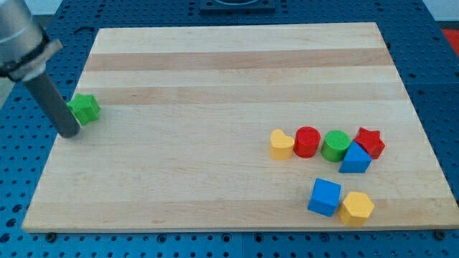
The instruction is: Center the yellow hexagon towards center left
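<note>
The yellow hexagon (pixel 356 208) lies near the view's bottom right of the wooden board (pixel 229 79), touching the blue cube (pixel 325 197) on its left. My tip (pixel 69 133) is at the board's left edge, far from the hexagon. It stands just below and left of the green star (pixel 84 109), touching or nearly touching it.
A row of blocks sits at the right: yellow heart (pixel 281 144), red cylinder (pixel 307 141), green cylinder (pixel 334 145), blue triangle (pixel 355 159), red star (pixel 369 142). They are above the hexagon.
</note>
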You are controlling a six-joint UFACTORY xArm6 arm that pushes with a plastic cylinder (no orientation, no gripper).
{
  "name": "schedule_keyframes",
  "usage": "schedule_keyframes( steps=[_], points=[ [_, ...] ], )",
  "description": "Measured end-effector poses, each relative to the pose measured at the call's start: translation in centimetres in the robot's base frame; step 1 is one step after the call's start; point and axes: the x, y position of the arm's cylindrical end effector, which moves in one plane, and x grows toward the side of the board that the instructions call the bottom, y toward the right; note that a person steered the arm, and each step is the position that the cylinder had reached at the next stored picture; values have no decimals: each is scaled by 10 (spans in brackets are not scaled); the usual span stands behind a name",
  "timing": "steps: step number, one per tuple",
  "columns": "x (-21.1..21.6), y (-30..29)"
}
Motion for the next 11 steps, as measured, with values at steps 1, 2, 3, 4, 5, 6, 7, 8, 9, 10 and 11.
schedule_keyframes(
  steps=[1,2,3,4,5,6,7,8,9,10,11],
  points=[
    [23,78],
    [38,142],
    [65,204],
    [65,256],
    [65,304],
    [65,354],
    [67,403],
    [86,442],
    [103,485],
    [127,517],
    [136,504]
  ],
)
